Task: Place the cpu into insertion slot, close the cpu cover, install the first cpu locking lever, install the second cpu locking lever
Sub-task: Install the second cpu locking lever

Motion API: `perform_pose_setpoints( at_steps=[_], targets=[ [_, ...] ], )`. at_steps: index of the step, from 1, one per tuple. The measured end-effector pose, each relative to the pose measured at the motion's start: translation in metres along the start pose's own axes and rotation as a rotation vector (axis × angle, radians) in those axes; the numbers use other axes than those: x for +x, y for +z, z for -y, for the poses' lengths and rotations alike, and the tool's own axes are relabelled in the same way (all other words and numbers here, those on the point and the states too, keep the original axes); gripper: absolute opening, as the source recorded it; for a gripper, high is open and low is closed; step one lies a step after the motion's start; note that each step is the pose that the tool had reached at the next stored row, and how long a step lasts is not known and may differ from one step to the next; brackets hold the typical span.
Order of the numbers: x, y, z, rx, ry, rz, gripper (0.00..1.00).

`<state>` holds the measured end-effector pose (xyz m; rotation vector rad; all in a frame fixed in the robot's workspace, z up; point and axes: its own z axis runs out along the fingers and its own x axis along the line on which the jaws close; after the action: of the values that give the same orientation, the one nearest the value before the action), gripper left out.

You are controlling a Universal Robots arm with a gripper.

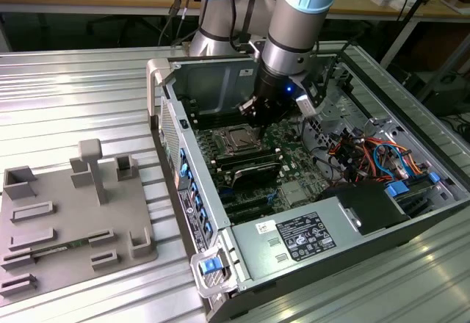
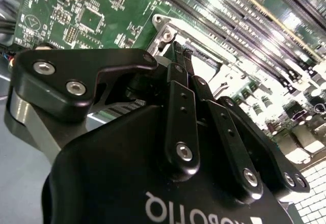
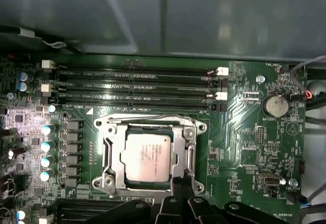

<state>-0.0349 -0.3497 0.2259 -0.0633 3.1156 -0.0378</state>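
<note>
A: Entry one, cpu: location?
B: Seated in insertion slot, silver top up; cpu cover lies flat around it.
A: Entry two, end effector: state?
B: Pressed together, tips at the slot's edge, inside the open computer case on the table.

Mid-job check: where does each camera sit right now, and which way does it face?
Exterior view: off the arm, above and beside the open computer case, looking down into it; shows the arm and gripper.
First wrist view: on the wrist, facing squarely onto the motherboard and the cpu; shows the gripper's tip.
Second wrist view: on the wrist, looking along the gripper's black body, obliquely at the board.
Shared: the exterior and first wrist views both show the gripper beside the cpu.
</note>
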Motion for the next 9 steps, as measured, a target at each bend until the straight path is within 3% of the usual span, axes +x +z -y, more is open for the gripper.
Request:
perform_pose_setpoints(
  at_steps=[5, 9],
  targets=[
    [-0.0014, 0.0002, 0.0054, 0.0, 0.001, -0.001, 0.11],
    [-0.0014, 0.0001, 0.0057, 0.0001, 0.001, -0.0011, 0.11]
  ],
)
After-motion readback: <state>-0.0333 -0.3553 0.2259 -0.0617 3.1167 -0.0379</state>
